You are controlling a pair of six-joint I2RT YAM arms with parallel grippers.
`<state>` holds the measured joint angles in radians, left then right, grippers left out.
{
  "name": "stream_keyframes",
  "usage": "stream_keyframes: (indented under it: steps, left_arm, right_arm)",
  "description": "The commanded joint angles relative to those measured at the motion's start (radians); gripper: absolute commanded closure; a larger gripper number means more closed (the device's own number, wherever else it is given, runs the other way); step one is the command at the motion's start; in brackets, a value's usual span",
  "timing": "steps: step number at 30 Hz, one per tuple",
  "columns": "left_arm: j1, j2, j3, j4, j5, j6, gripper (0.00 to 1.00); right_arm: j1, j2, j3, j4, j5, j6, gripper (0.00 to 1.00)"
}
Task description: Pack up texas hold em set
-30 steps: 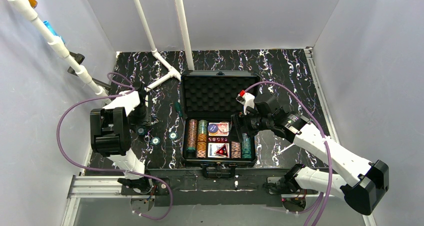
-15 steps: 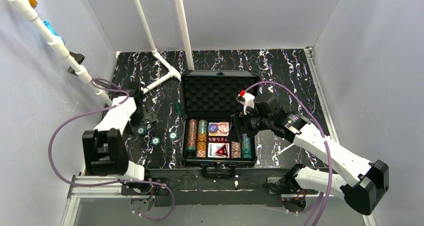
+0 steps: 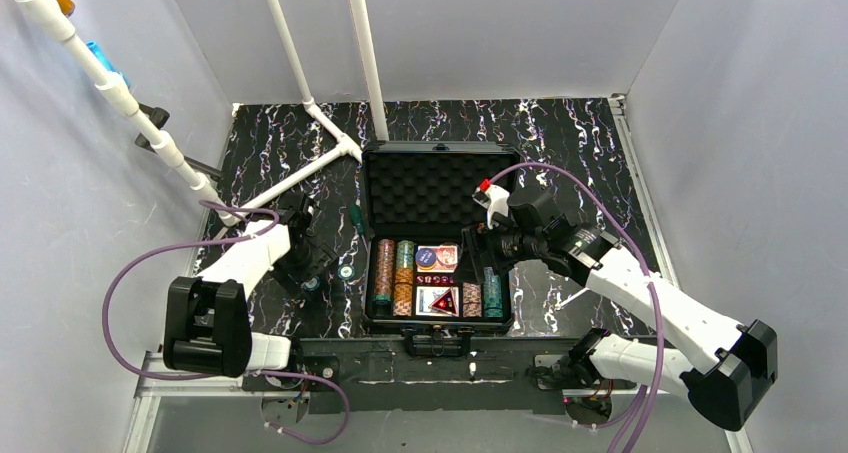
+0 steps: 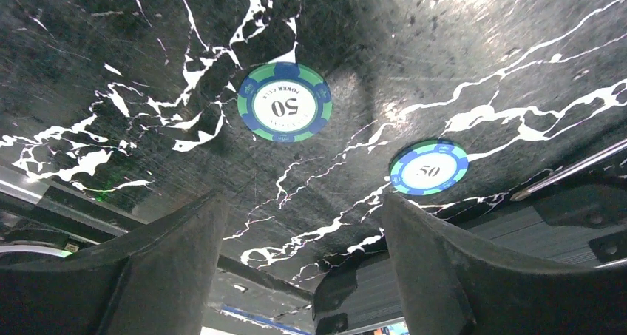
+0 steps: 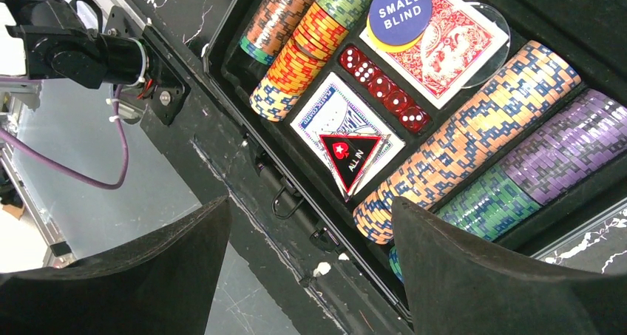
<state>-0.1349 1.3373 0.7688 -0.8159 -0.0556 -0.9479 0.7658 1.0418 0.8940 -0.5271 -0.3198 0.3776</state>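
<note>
- The black rectangular hard case lies open in the middle of the table, its foam-lined lid laid back on the far side so the tray can be loaded from above.
- Inside the case, the striped poker chips lie in rows. Between these rows sit the card decks, the tiny red dice and the red triangle piece.
- Three green-and-blue loose chips lie flat on the table left of the case, not yet packed.
- The left gripper hangs just above these loose chips, fingers spread and nothing between them. Judgement: it is placed to pick one up.
- The right gripper hovers over the right half of the case, fingers spread, holding nothing.
- A small green-handled tool lies just beside the left wall of the case.
- The black tabletop with white marble veining is hard and glossy. Judgement: flat chips will be awkward to lift from it.
- Plain pale walls enclose the table; white pipes rise behind the case.
</note>
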Motion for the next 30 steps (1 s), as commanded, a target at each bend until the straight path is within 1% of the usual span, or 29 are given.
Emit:
stream_keyframes:
  steps: [1,4,6,18,24,27,30]
  left_arm:
    - [0.004,0.011,0.047,-0.011,-0.071,-0.041,0.28]
    - [0.013,0.049,0.066,-0.02,-0.083,-0.034,0.36]
    - [0.023,0.062,0.07,-0.017,-0.09,-0.026,0.38]
    - [0.064,0.125,0.032,0.047,-0.103,-0.001,0.39]
    - [0.076,0.146,0.026,0.051,-0.128,0.005,0.4]
    - [0.079,0.138,0.019,0.05,-0.134,0.007,0.42]
    - [0.08,0.133,0.003,0.06,-0.125,0.003,0.46]
  right_arm:
    - [-0.004,-0.032,0.021,0.021,-0.001,0.013,0.14]
    - [-0.003,-0.034,0.021,0.018,0.0,0.012,0.14]
    - [-0.003,-0.036,0.021,0.016,0.004,0.012,0.14]
    - [-0.003,-0.029,0.021,0.018,0.002,0.012,0.14]
    - [-0.004,-0.03,0.02,0.017,0.004,0.01,0.14]
    - [-0.004,-0.029,0.02,0.017,0.005,0.009,0.14]
    - [-0.004,-0.027,0.023,0.018,0.005,0.007,0.14]
